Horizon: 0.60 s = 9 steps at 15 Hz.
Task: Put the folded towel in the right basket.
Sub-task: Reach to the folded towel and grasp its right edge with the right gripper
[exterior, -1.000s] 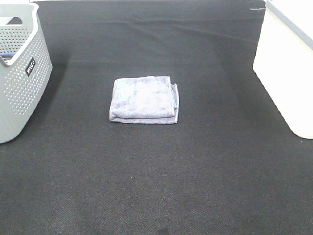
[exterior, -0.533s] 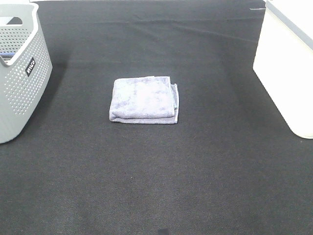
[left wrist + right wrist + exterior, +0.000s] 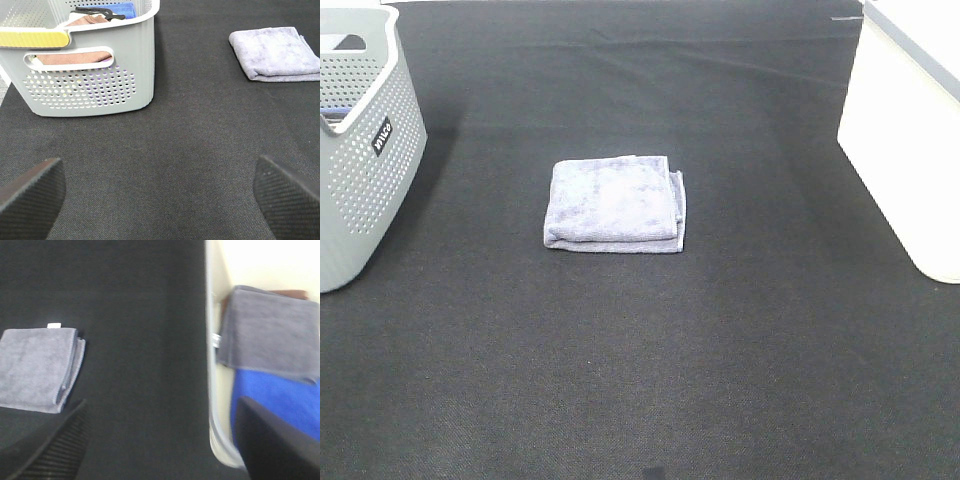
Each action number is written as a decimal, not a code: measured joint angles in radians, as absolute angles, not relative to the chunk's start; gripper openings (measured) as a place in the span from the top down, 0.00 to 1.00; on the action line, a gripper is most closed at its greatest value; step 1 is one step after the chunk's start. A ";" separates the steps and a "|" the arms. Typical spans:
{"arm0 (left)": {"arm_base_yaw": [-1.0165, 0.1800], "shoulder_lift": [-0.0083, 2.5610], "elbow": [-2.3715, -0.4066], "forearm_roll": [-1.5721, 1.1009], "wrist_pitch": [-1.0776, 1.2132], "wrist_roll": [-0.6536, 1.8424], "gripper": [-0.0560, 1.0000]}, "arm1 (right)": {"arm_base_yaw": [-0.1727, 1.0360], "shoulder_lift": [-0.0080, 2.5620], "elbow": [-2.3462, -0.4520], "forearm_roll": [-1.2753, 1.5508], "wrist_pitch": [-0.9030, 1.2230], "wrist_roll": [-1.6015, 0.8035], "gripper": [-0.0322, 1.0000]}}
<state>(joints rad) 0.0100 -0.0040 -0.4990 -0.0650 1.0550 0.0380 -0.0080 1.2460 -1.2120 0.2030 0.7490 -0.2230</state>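
Observation:
A folded lavender-grey towel (image 3: 615, 203) lies flat on the black mat in the middle of the exterior high view. It also shows in the left wrist view (image 3: 276, 53) and in the right wrist view (image 3: 37, 368). The right basket (image 3: 910, 130) is white and stands at the right edge; in the right wrist view its rim (image 3: 210, 365) shows. My left gripper (image 3: 159, 192) is open and empty, above bare mat, well short of the towel. My right gripper (image 3: 160, 447) is open and empty, above the mat between the towel and the basket. Neither gripper shows in the exterior high view.
A grey perforated basket (image 3: 360, 150) stands at the left edge; the left wrist view shows its wall (image 3: 90, 80) and brown and blue cloths inside. The white basket holds a grey towel (image 3: 270, 332) and a blue cloth (image 3: 280, 405).

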 joint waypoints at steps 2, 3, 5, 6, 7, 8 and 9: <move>0.010 -0.004 -0.499 -0.065 1.055 0.038 0.03 | -0.008 1.376 -1.350 0.243 0.813 -0.262 0.25; 0.010 -0.004 -0.499 -0.065 1.055 0.038 0.03 | -0.008 1.442 -1.419 0.259 0.837 -0.272 0.26; 0.010 -0.004 -0.499 -0.065 1.055 0.038 0.03 | -0.003 1.564 -1.533 0.295 0.866 -0.279 0.28; 0.010 -0.004 -0.499 -0.065 1.055 0.038 0.03 | 0.018 1.620 -1.581 0.294 0.875 -0.291 0.28; 0.010 -0.004 -0.499 -0.065 1.055 0.038 0.03 | 0.057 1.673 -1.630 0.291 0.889 -0.297 0.28; 0.010 -0.004 -0.499 -0.065 1.055 0.038 0.03 | 0.098 1.727 -1.664 0.292 0.892 -0.297 0.28; 0.010 -0.004 -0.499 -0.065 1.055 0.038 0.03 | 0.140 1.770 -1.689 0.300 0.894 -0.297 0.28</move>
